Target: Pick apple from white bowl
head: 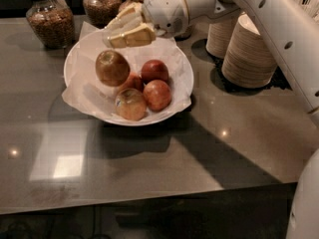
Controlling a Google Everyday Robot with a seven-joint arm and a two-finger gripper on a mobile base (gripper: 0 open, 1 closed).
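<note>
The white bowl [179, 59], wide, shallow and lined with crumpled white paper, sits on the grey table and holds several red and yellow-brown apples. The largest apple [112, 67] lies at the left of the pile, and a red apple [157, 94] and a yellowish apple [130, 103] lie at the front. My gripper [119, 31] hangs above the bowl's back rim and points left. Its cream fingers [133, 35] lie close together with nothing between them. It sits above and slightly behind the largest apple and does not touch it.
Two glass jars of grain [50, 19] [102, 4] stand behind the bowl on the left. Stacked beige paper bowls [249, 54] stand to the right under my white arm [269, 19]. The table's front edge [149, 200] runs across the bottom.
</note>
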